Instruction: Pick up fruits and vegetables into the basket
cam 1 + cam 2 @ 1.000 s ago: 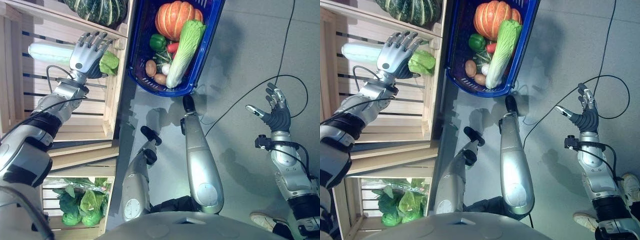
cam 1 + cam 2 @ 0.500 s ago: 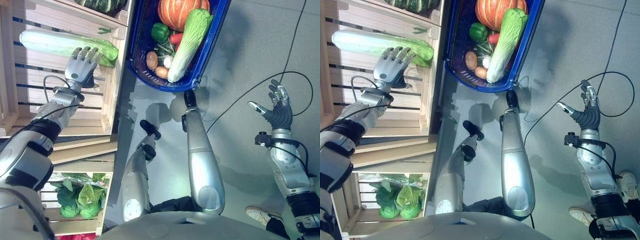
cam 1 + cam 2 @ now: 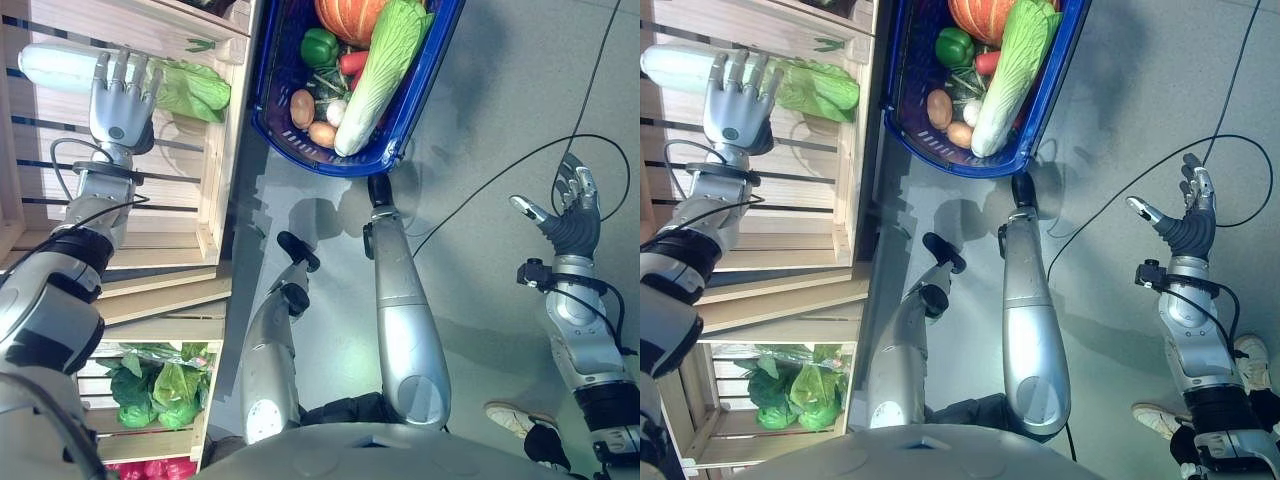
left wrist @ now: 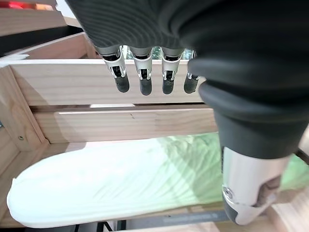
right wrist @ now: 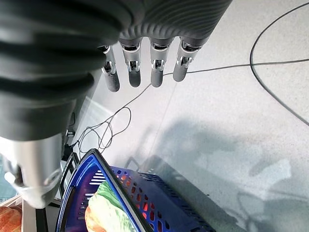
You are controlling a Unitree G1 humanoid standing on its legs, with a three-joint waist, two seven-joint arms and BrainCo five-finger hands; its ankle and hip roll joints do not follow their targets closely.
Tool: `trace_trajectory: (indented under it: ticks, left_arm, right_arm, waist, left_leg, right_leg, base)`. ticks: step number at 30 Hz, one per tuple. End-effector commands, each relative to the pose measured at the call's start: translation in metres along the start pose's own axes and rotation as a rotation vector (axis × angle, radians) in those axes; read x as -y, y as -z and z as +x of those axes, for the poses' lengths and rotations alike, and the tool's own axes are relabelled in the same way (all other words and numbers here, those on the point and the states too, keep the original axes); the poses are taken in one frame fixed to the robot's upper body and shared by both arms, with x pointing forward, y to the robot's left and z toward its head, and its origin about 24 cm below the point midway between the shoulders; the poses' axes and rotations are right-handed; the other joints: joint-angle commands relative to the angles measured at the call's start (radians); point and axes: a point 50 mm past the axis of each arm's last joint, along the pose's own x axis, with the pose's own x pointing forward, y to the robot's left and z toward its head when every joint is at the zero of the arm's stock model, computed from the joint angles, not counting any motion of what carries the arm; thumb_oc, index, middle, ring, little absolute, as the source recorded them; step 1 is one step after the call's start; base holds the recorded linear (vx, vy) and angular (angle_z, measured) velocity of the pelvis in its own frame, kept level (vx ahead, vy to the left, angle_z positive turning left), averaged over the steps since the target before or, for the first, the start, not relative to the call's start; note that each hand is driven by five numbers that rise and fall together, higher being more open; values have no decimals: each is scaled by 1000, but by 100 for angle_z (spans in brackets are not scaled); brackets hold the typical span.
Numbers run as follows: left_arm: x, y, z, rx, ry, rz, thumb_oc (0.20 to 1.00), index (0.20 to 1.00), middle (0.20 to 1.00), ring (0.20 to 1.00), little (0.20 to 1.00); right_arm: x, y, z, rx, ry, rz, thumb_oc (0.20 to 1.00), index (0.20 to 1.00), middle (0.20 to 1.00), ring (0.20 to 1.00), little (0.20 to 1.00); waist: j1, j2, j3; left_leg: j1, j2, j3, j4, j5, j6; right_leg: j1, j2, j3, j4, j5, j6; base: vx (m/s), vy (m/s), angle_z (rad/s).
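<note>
Grey floor (image 3: 500, 120) runs between a stack of wooden crates (image 3: 215, 150) on the robot's left and a blue basket (image 3: 400, 110) ahead, whose far end is cut off by the picture's edge. Inside the basket lie a napa cabbage (image 3: 375, 75), a partly cropped pumpkin (image 3: 350, 15), a green pepper (image 3: 318, 45), a red vegetable (image 3: 352, 62) half hidden beneath the cabbage, two potatoes (image 3: 303, 108) and a small white bulb (image 3: 335, 112). A second cabbage (image 4: 120, 183) lies in the upper crate, its middle covered by the left hand (image 3: 115, 95), which hangs just over it with fingers (image 4: 142, 84) straight and spread, holding nothing. Leafy greens (image 3: 160, 390) fill a lower crate. Well apart, the right hand (image 3: 575, 215) hovers over bare floor, fingers relaxed and empty. A shoe (image 3: 515, 418) shows beside the right arm.
</note>
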Motion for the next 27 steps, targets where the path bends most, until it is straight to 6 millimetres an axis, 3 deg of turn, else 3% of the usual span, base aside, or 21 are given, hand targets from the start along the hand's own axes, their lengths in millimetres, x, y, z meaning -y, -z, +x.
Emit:
trace_trajectory:
  ticks: [1, 16, 27]
  left_arm:
    - [6, 41, -6, -173, 40, 81, 1000, 1000, 1000, 1000, 1000]
    - [8, 44, 4, -236, 181, 67, 1000, 1000, 1000, 1000, 1000]
    - [23, 58, -8, -389, 372, 62, 1000, 1000, 1000, 1000, 1000]
  right_arm:
    - [5, -6, 1, 64, 21, -14, 1000, 1000, 1000, 1000, 1000]
    - [2, 1, 4, 32, 39, 41, 1000, 1000, 1000, 1000, 1000]
    - [4, 4, 10, 15, 68, 68, 1000, 1000, 1000, 1000, 1000]
  waist:
    - [-66, 37, -16]
    - [-76, 35, -16]
    - [-73, 27, -16]
  left_leg:
    - [-135, 16, -2, 262, -149, 19]
    - [-185, 21, 14, 286, -191, 35]
    - [-237, 28, 9, 313, -204, 44]
  right_leg:
    - [21, 22, 46, -119, -3, 94]
    - [-39, 28, 71, -118, 15, 98]
    - [-93, 37, 78, -105, 23, 97]
  base:
    - [0, 0, 0]
    - [6, 10, -3]
    - [4, 5, -2]
